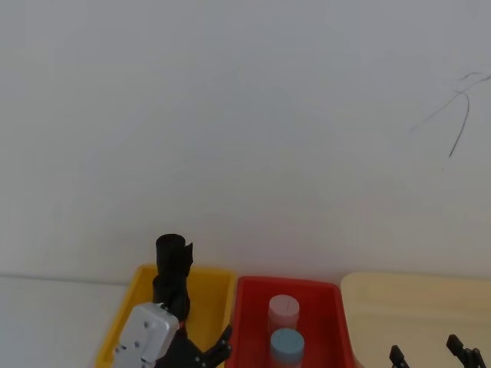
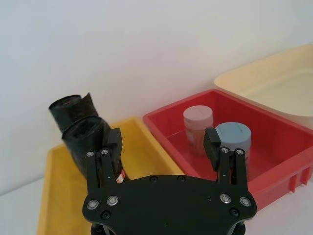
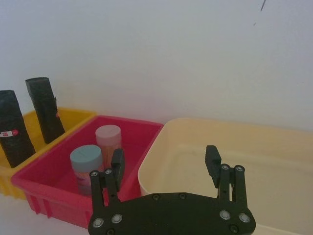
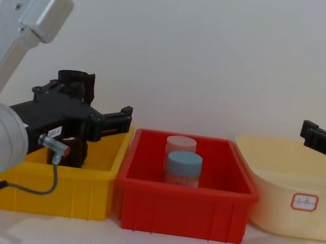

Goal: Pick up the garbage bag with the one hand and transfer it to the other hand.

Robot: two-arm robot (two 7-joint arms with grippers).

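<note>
From my station I see the left gripper [image 2: 163, 138] with its jaws spread wide and nothing between them, hanging over the yellow bin [image 4: 52, 188]. The garbage bag [image 2: 87, 142] stands upright in that bin just outside one finger [image 2: 113, 147]. Its red-and-white label sits right beside that finger's base, though I cannot tell whether plastic and finger touch. A second black roll [image 2: 68, 108] stands just beyond the bag, farther from the jaws, and both rise above the bin's rim. Through the gap between the open jaws I look onto the yellow bin's wall and the rim of the red bin [image 2: 279, 152]. Past the other finger, inside the red bin, a pale pink canister [image 2: 198, 120] and a blue-topped canister [image 2: 234, 137] stand close together. The right gripper [image 3: 164, 155] has its jaws released and empty too, held above the cream tub [image 3: 274, 147], with the red bin off beyond one finger and the bag well apart from it.
</note>
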